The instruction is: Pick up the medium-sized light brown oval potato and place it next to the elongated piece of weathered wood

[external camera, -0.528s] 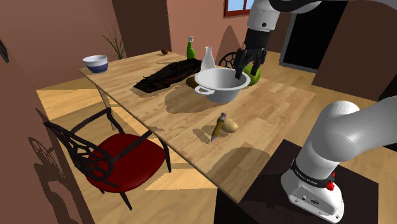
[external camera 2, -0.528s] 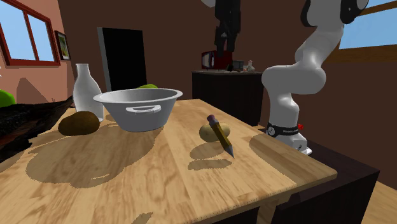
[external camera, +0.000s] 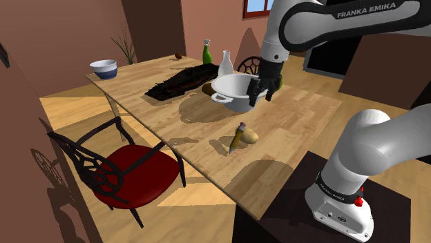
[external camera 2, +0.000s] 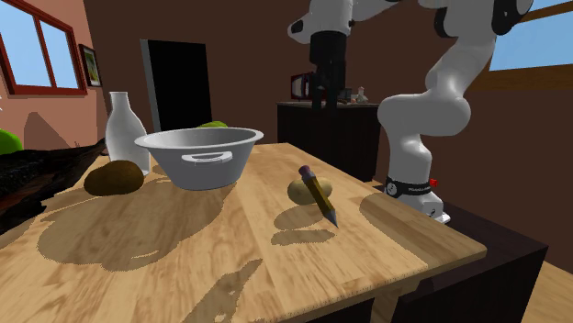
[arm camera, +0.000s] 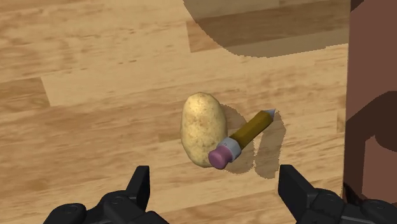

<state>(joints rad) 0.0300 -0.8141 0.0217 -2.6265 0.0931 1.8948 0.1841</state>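
The light brown oval potato (external camera: pixel 251 136) lies on the wooden table (external camera: pixel 304 114) near its front edge, with a yellow pencil (external camera: pixel 238 136) leaning on it. In the wrist view the potato (arm camera: pixel 202 129) and the pencil (arm camera: pixel 247 135) lie below and ahead of my open gripper (arm camera: pixel 216 188), whose fingers stand apart with nothing between them. The gripper (external camera: pixel 260 96) hangs in the air beside the white bowl, well above the table (external camera 2: pixel 323 101). The dark elongated weathered wood (external camera: pixel 181 81) lies farther back on the table, beyond the bowl.
A white two-handled bowl (external camera: pixel 238 92) stands between the potato and the wood, with a darker brown potato (external camera 2: pixel 115 177) and a white bottle (external camera: pixel 224 64) beside it. A green bottle (external camera: pixel 206 52) and a blue-white bowl (external camera: pixel 103 67) stand farther back. A red-seated chair (external camera: pixel 128 172) stands by the table.
The arm has swung down and towards the table's front: the gripper now hangs lower, beside the bowl's rim, closer to the potato. Potato, pencil and bowl have not moved.
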